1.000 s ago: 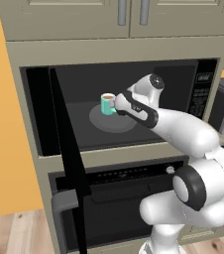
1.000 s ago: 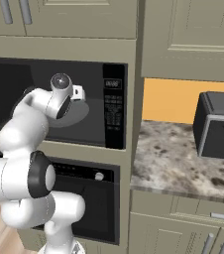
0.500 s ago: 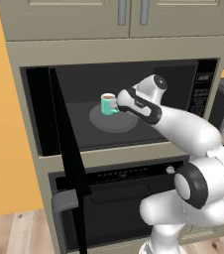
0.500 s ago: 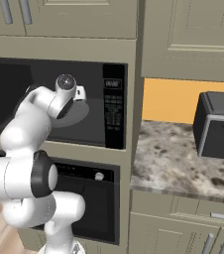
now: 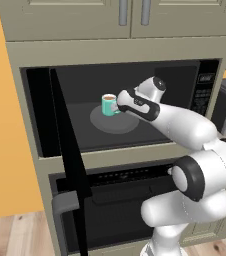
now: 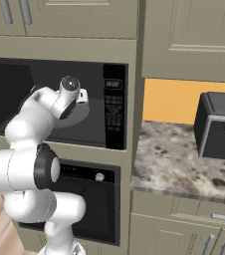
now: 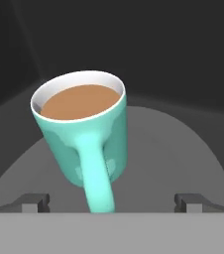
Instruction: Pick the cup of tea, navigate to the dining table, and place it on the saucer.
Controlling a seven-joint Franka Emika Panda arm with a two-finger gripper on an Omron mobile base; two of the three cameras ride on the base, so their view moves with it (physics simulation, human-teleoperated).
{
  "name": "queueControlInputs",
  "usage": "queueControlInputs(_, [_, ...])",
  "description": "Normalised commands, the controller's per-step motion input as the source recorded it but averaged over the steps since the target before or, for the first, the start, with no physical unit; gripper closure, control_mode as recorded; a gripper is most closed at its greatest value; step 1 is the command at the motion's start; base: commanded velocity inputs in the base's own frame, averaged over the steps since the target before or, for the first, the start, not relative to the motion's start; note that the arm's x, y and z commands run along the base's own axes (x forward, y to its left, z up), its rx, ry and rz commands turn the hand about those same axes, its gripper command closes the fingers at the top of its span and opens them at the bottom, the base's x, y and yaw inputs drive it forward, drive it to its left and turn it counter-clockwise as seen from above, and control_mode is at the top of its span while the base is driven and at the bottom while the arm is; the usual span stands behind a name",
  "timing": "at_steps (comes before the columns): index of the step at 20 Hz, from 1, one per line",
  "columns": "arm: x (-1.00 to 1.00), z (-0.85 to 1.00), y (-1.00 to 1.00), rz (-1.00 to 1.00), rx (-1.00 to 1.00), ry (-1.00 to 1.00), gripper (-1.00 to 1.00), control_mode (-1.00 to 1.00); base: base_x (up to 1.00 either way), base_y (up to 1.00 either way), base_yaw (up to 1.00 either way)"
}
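Hand view: end effector (image 7: 112, 201) spread wide, holding nothing, one fingertip (image 7: 33, 201) on each side of the cup's handle, which points straight back between them. Cup (image 7: 84, 129) stands on the grey turntable (image 7: 183, 154) inside the open microwave (image 5: 205, 90), left of the turntable's centre in the left base view, where the end effector (image 5: 119, 101) sits just beside the cup (image 5: 108, 105). Risks, as judged: the handle is narrow against so wide an opening, so closing on it alone could let the cup swing or twist and spill; pushing further in to span the body could nudge the cup along the turntable before the fingers close; lifting too steeply could catch the microwave's ceiling, and the open door (image 5: 67, 150) stands close on the left for the withdrawal. Tea is near the brim, so any tilt would spill it. Cup: teal-green, white inner rim, brown liquid, upright; its lean in the hand view appears to come from the camera's roll.
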Motion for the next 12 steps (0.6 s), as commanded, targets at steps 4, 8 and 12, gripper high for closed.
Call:
queueControlInputs(4, [0.03,-0.07,0.02,0.00,0.00,0.03,-1.00,-1.00,0.00,0.00,0.00])
queueControlInputs(8, [0.18,0.00,0.09,0.00,0.00,0.00,-1.00,-1.00,0.00,0.00,0.00])
queueControlInputs(12, [0.22,-0.01,0.09,0.00,0.00,0.00,-1.00,-1.00,0.00,0.00,0.00])
